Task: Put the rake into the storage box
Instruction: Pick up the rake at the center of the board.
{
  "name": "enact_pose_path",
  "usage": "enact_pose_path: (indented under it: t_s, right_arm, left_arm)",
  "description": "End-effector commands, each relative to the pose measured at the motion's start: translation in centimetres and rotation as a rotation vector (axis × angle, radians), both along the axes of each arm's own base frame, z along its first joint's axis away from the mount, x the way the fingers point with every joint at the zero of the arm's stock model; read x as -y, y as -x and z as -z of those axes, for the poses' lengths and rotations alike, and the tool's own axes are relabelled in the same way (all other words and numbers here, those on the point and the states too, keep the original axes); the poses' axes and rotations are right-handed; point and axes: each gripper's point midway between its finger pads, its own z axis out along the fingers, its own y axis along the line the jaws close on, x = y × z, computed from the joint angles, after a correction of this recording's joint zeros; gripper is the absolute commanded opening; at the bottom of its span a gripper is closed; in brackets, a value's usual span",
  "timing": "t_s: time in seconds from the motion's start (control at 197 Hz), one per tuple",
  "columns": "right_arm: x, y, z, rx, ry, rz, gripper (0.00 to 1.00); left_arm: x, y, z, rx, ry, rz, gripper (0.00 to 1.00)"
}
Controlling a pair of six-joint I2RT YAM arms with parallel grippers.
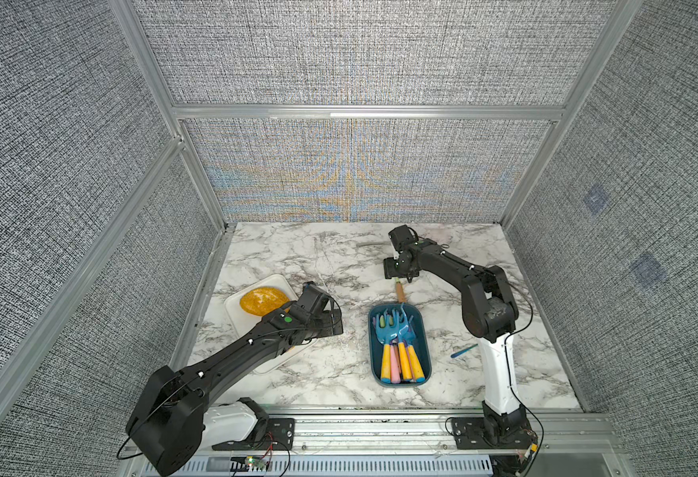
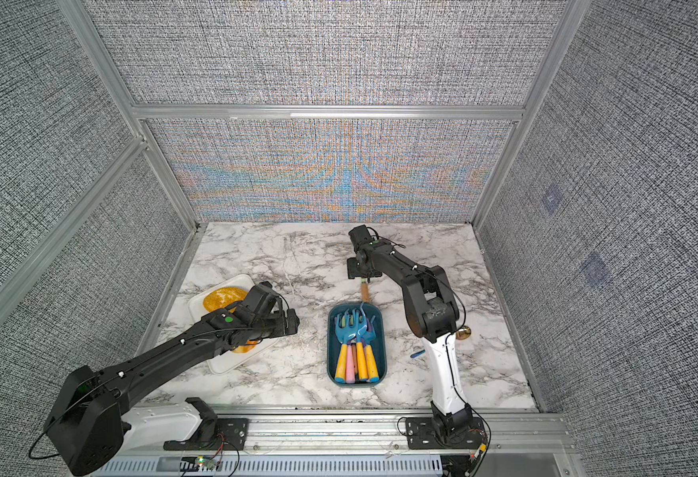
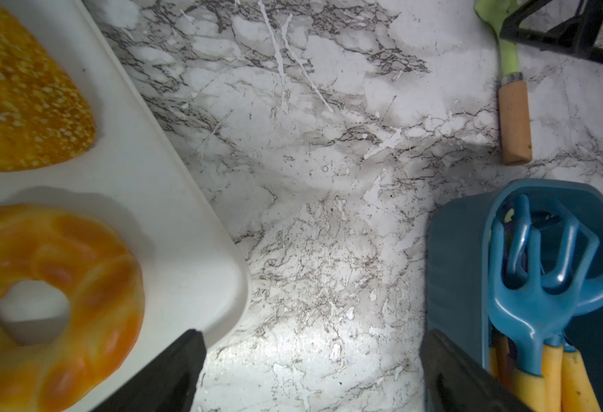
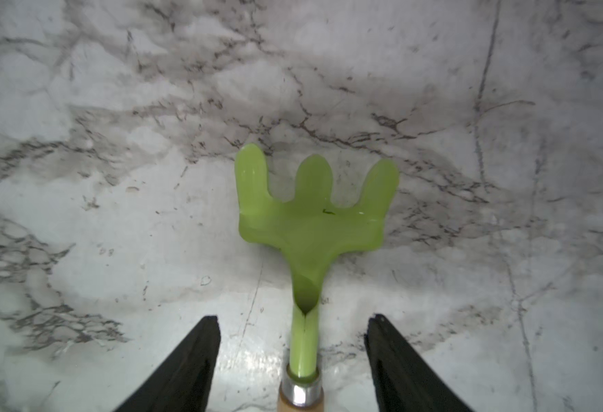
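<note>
The green rake (image 4: pixel 314 221) lies flat on the bench (image 1: pixel 297 256), its wooden handle end just beside the far end of the storage box (image 1: pixel 421 319) but outside it, so the transfer is not yet begun. The right gripper (image 4: pixel 292 317) sits low over the rake's neck, jaws open on either side of the shaft, not touching it. Gripping, lifting and placing it among the blue rakes (image 1: pixel 392 326) in the box remain. The left gripper (image 3: pixel 312 335) hangs over bare bench, jaws wide open and empty.
</note>
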Motion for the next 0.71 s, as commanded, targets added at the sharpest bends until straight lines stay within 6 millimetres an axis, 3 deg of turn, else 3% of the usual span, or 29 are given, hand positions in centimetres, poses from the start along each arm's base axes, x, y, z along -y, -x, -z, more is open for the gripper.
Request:
enact_pose_path:
  t_s: [0.0, 0.188, 0.355, 0.436, 0.542, 0.705]
  right_arm:
    - [1.0, 0.1, 1.5, -0.036, 0.067, 0.021, 0.61]
    - [1.7, -0.2, 3.1, -0.046, 0.118, 0.037, 0.58]
    - [1.9, 0.1, 3.7, -0.054, 0.127, 0.036, 0.26]
    - [2.0, 0.1, 2.5, -0.022, 0.119, 0.041, 0.15]
    - [2.5, -0.1, -0.5, 0.057, 0.098, 0.056, 0.00]
    - [2.8, 0.2, -6.5, 0.203, 0.030, 0.065, 0.00]
  left_arm:
    - [0.5, -0.5, -0.1, 0.011, 0.022, 0.017, 0.99]
    - [0.4, -0.3, 0.2, 0.001, 0.023, 0.011, 0.99]
    - [0.1, 0.0, 0.1, -0.006, 0.033, 0.001, 0.99]
    - [0.1, 0.3, -0.3, -0.010, 0.040, 0.002, 0.99]
    - [0.2, 0.6, -1.0, -0.006, 0.062, 0.002, 0.99]
    - [0.1, 1.3, -2.6, 0.014, 0.117, 0.000, 0.99]
